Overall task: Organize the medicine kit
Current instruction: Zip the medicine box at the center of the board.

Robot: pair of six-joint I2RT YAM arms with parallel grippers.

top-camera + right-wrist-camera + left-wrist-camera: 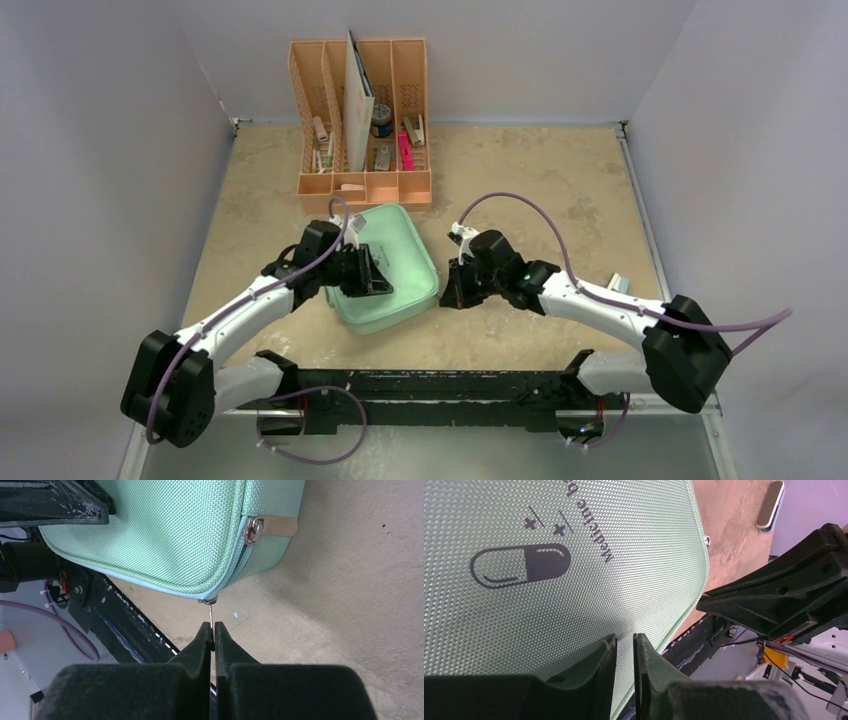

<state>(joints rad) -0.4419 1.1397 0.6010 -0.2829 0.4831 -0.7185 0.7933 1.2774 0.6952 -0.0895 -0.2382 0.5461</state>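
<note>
The mint-green medicine kit (400,250) lies shut on the table in front of the organizer. My left gripper (375,275) rests on its lid, near the front edge. In the left wrist view the jaws (624,640) stand almost together with nothing between them, just below the dark pill logo (521,565) on the kit (614,590). My right gripper (447,290) is at the kit's front right corner. In the right wrist view it (212,626) is shut on the thin metal zipper pull (211,611) of the kit (165,525). A second zipper pull (270,527) lies flat on the side wall.
The peach-orange slotted organizer (365,120) with pens and small items stands behind the kit. A small flat white object (618,284) lies on the table at the right and also shows in the left wrist view (770,505). A black rail (430,385) runs along the near edge.
</note>
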